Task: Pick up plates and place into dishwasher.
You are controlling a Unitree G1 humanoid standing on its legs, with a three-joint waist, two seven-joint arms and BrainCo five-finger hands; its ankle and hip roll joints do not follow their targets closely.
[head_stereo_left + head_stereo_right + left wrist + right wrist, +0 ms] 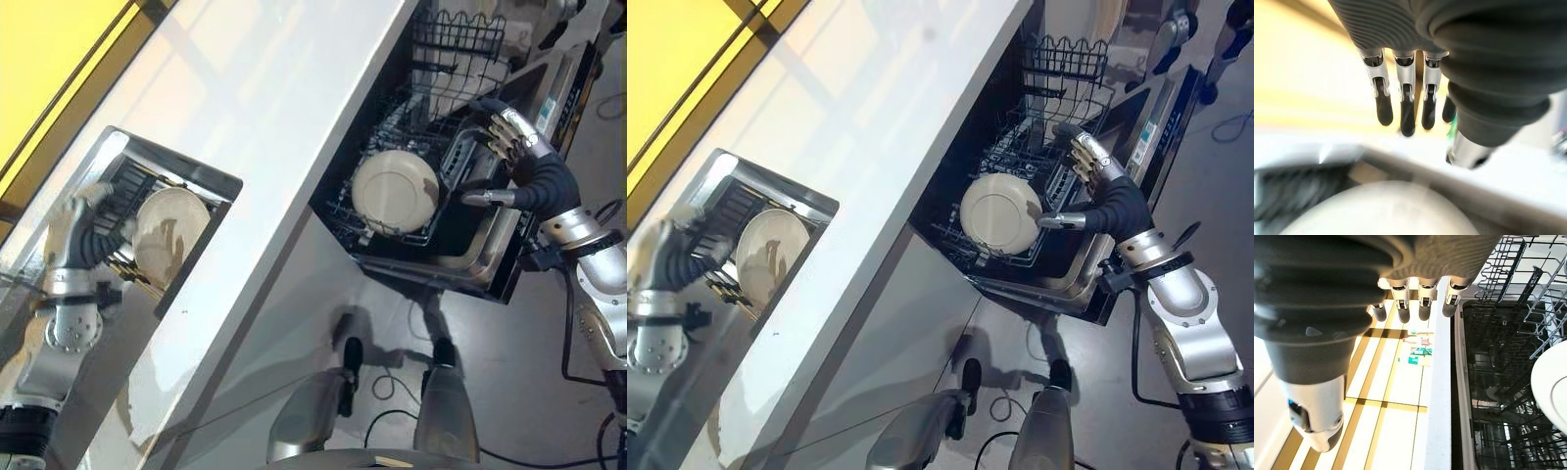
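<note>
Below, one plate [395, 191] stands in the dishwasher rack [431, 98]; another plate [168, 240] sits in the sink [220, 184].

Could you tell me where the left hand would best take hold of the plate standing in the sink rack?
Probably by the upper rim. The plate stands on edge in the dark rack inside the sink, with its face exposed and its lower edge down among the wires. The left hand, fingers straight, is beside it, so come from above and pinch the rim between thumb and fingers.

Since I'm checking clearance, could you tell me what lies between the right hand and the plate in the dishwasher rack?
Dark rack wire and the cutlery basket: in the left eye view the right hand hangs beside the plate, apart.
</note>
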